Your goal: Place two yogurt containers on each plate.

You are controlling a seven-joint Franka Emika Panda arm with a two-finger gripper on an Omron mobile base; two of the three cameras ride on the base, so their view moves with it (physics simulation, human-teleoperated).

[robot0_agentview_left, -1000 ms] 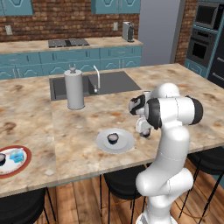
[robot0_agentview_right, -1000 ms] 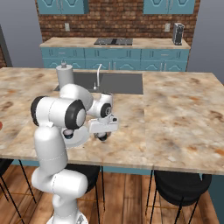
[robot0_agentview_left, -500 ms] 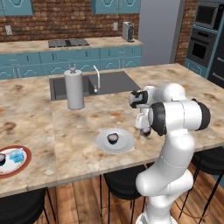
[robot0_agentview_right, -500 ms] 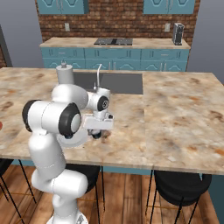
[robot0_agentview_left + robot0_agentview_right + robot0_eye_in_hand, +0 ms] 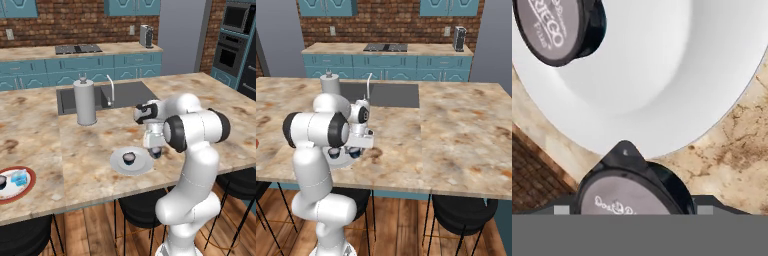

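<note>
My gripper (image 5: 156,149) is shut on a dark round yogurt container (image 5: 156,153), low at the right edge of the pale grey plate (image 5: 142,167). A second dark yogurt container (image 5: 129,158) stands on that plate. In the hand view the held container (image 5: 632,192) sits between my fingertips at the bottom, just off the plate's rim (image 5: 662,75), and the other container (image 5: 559,27) is at the top left. The right base view shows my gripper (image 5: 356,149) beside the plate (image 5: 345,161). The cream, red-rimmed plate (image 5: 25,189) at far left holds a dark container (image 5: 1,181) and a light-blue boxy one (image 5: 20,177).
A tall grey cylinder (image 5: 85,102) stands beside the sink (image 5: 130,92) and its faucet (image 5: 110,90), behind the grey plate. The counter's front edge runs just below the plates, with dark stools (image 5: 140,212) under it. Bare counter stretches to the right.
My arm has turned and brought the gripper left with the dark container, from low over the counter to the grey plate's right edge. The containers on the plates have not moved.
</note>
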